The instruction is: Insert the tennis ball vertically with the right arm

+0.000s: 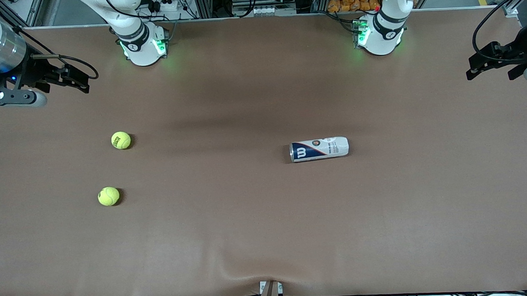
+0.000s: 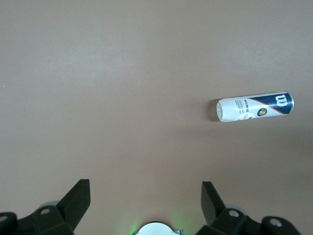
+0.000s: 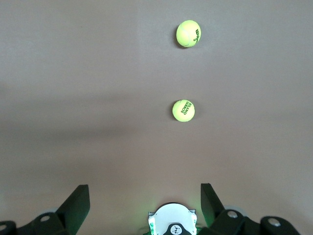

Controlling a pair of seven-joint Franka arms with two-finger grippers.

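Note:
Two yellow-green tennis balls lie on the brown table toward the right arm's end: one (image 1: 120,140) (image 3: 183,110) farther from the front camera, the other (image 1: 108,196) (image 3: 188,33) nearer to it. A white and blue ball can (image 1: 319,149) (image 2: 255,106) lies on its side near the table's middle, blue end toward the right arm's end. My right gripper (image 1: 81,82) (image 3: 145,196) is open and empty, raised over the table's edge at the right arm's end. My left gripper (image 1: 473,68) (image 2: 145,193) is open and empty, raised over the left arm's end.
The two arm bases (image 1: 144,47) (image 1: 378,36) stand along the table's edge farthest from the front camera. A small mount (image 1: 270,292) sits at the table's nearest edge. The brown mat (image 1: 231,219) has a slight wrinkle there.

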